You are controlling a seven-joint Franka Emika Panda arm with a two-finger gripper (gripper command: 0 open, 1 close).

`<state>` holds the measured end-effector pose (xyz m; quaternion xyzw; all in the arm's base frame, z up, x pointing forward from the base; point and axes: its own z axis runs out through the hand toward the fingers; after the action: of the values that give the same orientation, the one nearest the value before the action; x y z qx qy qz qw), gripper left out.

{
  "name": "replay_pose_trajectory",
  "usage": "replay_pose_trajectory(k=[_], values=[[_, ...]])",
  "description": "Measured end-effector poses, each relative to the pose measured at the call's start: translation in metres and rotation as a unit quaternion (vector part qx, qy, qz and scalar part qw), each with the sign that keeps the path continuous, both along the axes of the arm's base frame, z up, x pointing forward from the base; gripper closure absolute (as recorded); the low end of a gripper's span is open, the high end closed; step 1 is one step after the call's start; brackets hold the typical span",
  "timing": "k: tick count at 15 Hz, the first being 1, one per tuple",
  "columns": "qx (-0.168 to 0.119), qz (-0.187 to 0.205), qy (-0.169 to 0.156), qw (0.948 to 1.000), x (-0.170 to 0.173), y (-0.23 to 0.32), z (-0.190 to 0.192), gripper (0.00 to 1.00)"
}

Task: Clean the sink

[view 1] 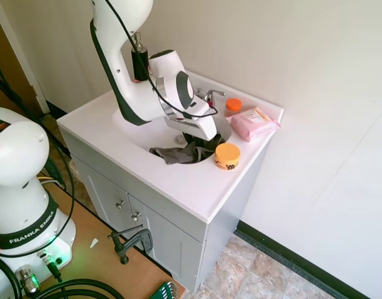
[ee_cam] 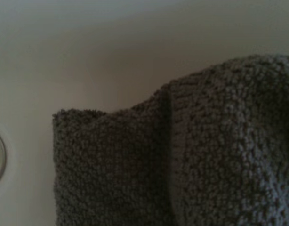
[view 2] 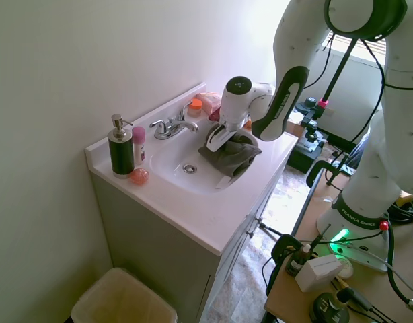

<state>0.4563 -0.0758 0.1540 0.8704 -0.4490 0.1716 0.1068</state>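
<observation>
Cleaning under way at a white bathroom vanity: the arm's tool [view 2: 220,140] reaches down into the sink [view 2: 167,163], set against a grey cloth [view 2: 231,157] that lies bunched on the basin's front slope, one edge draped toward the rim. The fingers are hidden behind the wrist and the cloth in both wide views, so whether they are clamped on the fabric or merely resting on it cannot be told. The basin sits moulded into the vanity desk [view 1: 178,184], its round metal drain [view 2: 189,168] bare and just beside the cloth, the chrome faucet [view 2: 171,126] at the back edge. The wrist view shows looped terry pile with a fold down the middle, lying on glossy white.

By its look the cloth is soft, light and limp; it would likely bunch and slide easily over the slick porcelain, so a pinch on the raised fold seems the surest hold. The sink itself is rigid and fixed. An orange-lidded jar [view 1: 227,156], a pink packet [view 1: 253,123] and a dark soap dispenser [view 2: 120,149] stand along the rim.
</observation>
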Motion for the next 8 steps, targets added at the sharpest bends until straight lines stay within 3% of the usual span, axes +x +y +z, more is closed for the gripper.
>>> replay_pose_trajectory(k=[8], values=[[-0.01, 0.023, -0.056, 0.9981, -0.007, 0.028, -0.015, 1.0]])
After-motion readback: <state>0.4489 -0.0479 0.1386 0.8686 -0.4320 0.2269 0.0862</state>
